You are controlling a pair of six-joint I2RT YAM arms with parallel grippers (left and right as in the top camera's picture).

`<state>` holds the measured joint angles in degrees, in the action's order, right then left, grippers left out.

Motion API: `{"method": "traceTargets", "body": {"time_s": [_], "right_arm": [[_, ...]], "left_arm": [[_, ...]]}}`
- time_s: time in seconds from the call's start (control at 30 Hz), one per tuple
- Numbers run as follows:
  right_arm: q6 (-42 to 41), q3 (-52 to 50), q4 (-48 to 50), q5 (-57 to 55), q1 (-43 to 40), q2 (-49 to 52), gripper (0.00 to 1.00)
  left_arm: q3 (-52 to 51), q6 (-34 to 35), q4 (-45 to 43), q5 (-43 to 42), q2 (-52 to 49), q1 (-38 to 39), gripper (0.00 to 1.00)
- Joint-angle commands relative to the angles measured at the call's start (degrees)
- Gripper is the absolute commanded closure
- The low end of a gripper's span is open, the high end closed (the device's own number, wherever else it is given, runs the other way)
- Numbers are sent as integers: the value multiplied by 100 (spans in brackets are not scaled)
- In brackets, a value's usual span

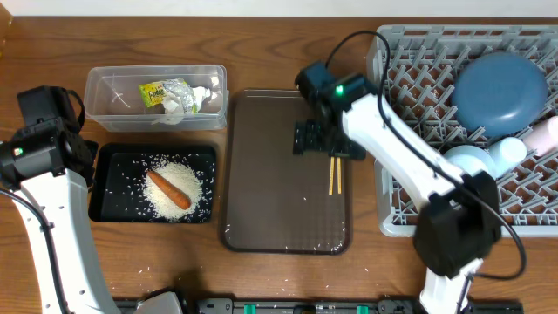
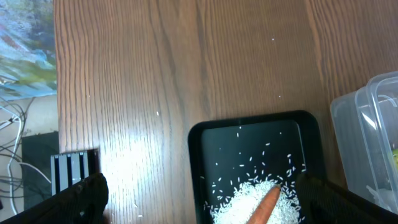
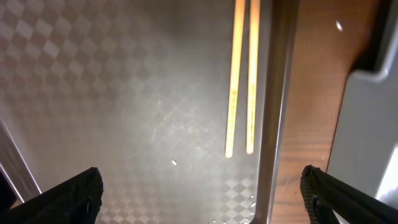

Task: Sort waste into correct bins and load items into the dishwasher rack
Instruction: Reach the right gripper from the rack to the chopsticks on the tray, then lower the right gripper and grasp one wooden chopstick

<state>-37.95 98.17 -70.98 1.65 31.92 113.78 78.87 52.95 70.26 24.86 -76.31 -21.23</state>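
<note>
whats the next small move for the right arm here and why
Probably lower the open right gripper onto the chopsticks and close. They lie side by side on the brown tray just ahead of it, not yet in the rack.

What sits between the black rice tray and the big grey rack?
A dark brown serving tray holding the wooden chopsticks, seen from overhead.

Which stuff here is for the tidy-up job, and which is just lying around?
For the job: chopsticks, dishwasher rack, blue plate, light-blue bowl, black tray, rice, carrot, clear tub, wrapper, crumpled paper.

Just lying about: brown serving tray, cables past the table edge.
</note>
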Motion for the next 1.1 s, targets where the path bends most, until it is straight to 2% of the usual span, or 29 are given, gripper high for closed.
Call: {"method": "traceTargets", "body": {"time_s": [0.0,0.3,0.47,0.8,1.07], "right_arm": [[503,586,-175,116,-114,286,1],[632,693,516,-295,-94,601,1],[439,660,855,-190,-52,625,1],[367,426,1056,-772,166,636,1],[-146,-382,1257,-894,101,636,1]], "left_arm": [[4,94,22,131,-9,-24,1],[4,94,20,131,-9,-24,1],[4,94,20,131,-9,-24,1],[4,94,22,131,-9,-24,1],[4,94,22,131,-9,-24,1]]}}
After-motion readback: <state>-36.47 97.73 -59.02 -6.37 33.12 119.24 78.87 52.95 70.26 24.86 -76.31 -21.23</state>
